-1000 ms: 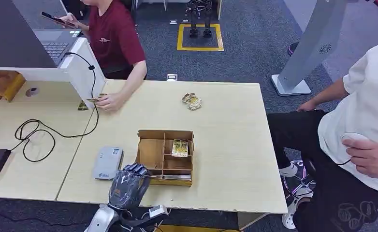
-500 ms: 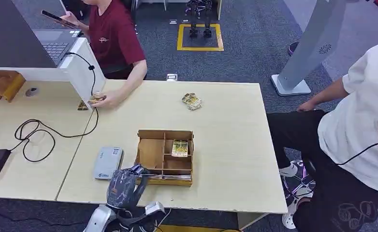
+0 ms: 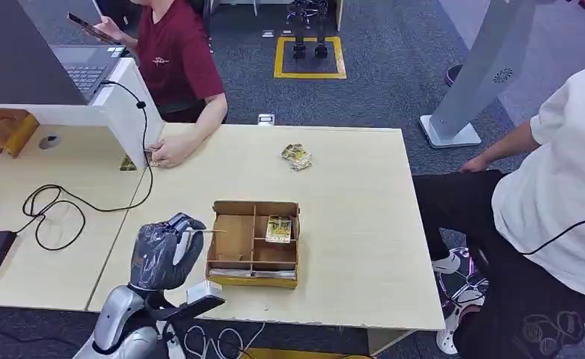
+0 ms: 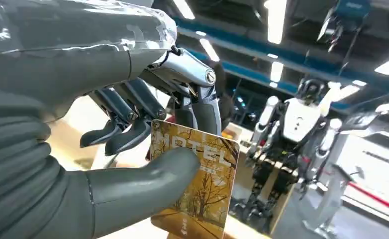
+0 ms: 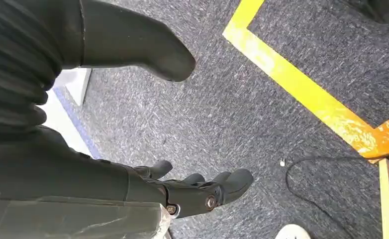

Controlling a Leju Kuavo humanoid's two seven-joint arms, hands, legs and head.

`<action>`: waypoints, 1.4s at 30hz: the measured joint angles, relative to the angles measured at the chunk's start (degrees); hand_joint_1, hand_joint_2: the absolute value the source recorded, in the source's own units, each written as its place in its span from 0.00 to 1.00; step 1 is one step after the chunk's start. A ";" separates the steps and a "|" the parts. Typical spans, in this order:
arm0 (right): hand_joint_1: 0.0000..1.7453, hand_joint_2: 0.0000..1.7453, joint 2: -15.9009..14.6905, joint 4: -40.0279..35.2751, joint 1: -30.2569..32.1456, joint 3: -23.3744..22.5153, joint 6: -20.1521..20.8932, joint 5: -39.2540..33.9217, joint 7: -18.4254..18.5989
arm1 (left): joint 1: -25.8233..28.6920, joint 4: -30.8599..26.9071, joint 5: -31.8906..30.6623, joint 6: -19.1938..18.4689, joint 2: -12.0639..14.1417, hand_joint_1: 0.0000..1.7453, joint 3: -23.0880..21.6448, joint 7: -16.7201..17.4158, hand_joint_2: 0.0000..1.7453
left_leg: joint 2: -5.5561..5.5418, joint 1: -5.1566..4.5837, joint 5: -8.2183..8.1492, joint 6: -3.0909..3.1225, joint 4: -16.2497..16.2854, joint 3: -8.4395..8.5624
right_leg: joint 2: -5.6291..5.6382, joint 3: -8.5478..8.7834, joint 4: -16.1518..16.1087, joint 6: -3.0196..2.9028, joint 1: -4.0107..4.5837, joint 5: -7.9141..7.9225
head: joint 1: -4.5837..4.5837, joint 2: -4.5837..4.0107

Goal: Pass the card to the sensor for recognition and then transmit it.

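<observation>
Left hand: the left hand [image 3: 164,253] is up over the near-left part of the table [image 3: 349,164], just beside the box, fingers closed round a card.
Card: the card [image 4: 195,181], a yellow hotel key card with a tree print, is pinched between the thumb [image 4: 147,186] on its face and the fingers [image 4: 128,124] behind it. From the head view it shows edge-on as a thin line [image 3: 209,231] pointing toward the box, so I'd say it is held upright on its edge.
Right hand: the right hand [image 5: 192,191] hangs over grey carpet by a yellow tape line, fingers loosely apart and nothing in them; it looks parked out of the way.
Sensor: the reader should sit on the table to the left of the box; the raised hand covers that spot, so I can't tell how close the card is to it.
Box: the box [image 3: 253,241], a divided wooden tray, has another card [image 3: 278,229] lying in an upper right slot, likely the stock.
People: one person [image 3: 173,52] in red rests a hand on the far-left edge of the table; another in white [image 3: 559,187] sits to the right, maybe there to receive the card.
Stage: card in hand, scan apparently not yet done.
</observation>
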 joint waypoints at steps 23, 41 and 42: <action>0.00 1.00 0.35 -0.22 -0.12 -0.46 0.57 3.32 0.09 | -12.72 11.98 -11.00 3.06 -2.30 1.00 7.85 8.22 1.00 | -0.01 -0.01 0.05 -0.02 0.01 -0.02 | 0.00 -0.03 0.00 -0.01 -0.01 0.07 | 0.00 0.00; 0.00 1.00 0.42 -0.22 -0.12 -0.70 0.66 4.17 0.04 | -13.01 15.89 -13.10 4.11 -2.84 1.00 9.13 8.70 1.00 | -0.01 -0.01 0.07 -0.04 0.01 -0.06 | 0.01 -0.06 0.00 -0.01 -0.01 0.07 | 0.00 0.00; 0.00 1.00 0.42 -0.22 -0.12 -0.76 0.66 4.17 0.07 | -13.00 16.02 -13.18 4.11 -2.84 1.00 9.16 8.70 1.00 | -0.01 -0.01 0.07 -0.04 0.01 -0.06 | 0.01 -0.06 0.00 -0.01 -0.01 0.07 | 0.00 0.00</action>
